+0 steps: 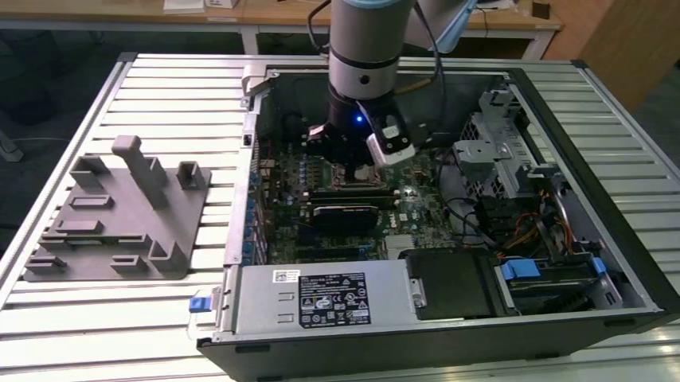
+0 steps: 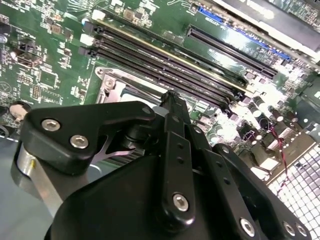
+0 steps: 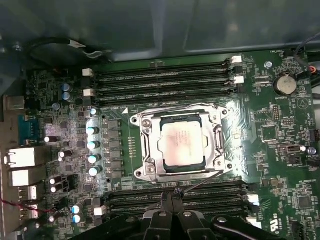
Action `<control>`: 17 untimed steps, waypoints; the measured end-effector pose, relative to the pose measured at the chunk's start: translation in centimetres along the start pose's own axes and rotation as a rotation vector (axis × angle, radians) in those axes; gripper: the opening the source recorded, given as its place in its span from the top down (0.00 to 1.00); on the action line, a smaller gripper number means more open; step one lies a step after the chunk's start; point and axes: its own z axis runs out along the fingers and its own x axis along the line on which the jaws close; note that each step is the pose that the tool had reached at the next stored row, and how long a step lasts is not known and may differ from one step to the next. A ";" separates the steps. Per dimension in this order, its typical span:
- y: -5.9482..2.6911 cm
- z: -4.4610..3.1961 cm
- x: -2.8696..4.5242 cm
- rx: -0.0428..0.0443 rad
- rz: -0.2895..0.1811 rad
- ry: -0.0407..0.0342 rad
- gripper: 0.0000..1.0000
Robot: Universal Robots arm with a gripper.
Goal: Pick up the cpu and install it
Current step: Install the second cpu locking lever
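Observation:
The cpu (image 3: 181,143) is a small square chip with a silvery-beige top. It lies flat inside the metal socket frame (image 3: 145,150) on the green motherboard (image 3: 280,150), between two banks of black memory slots. My gripper (image 3: 172,194) hovers just off the socket's edge, over the nearer memory slots, with its black fingers closed together and nothing between them. In the exterior view the gripper (image 1: 354,163) hangs low inside the open computer case, right above the socket area. In the second wrist view the black finger linkage (image 2: 172,150) hides most of the socket.
A grey plastic holder (image 1: 117,215) with upright posts stands on the slatted table at the exterior view's left. Inside the case (image 1: 595,199) are a black block (image 1: 345,215) below the socket, a power supply (image 1: 318,298), drive bays and loose cables (image 1: 510,231).

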 end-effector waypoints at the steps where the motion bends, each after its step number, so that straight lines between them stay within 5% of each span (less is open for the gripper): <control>1: -0.05 0.01 0.05 -0.0012 0.000 0.0001 0.89; 8: -0.83 0.08 0.05 -0.0215 0.000 0.0022 0.89; 13: -1.22 0.24 0.08 -0.0623 0.000 0.0063 0.89; 17: -1.53 0.38 0.08 -0.0671 0.000 0.0067 0.89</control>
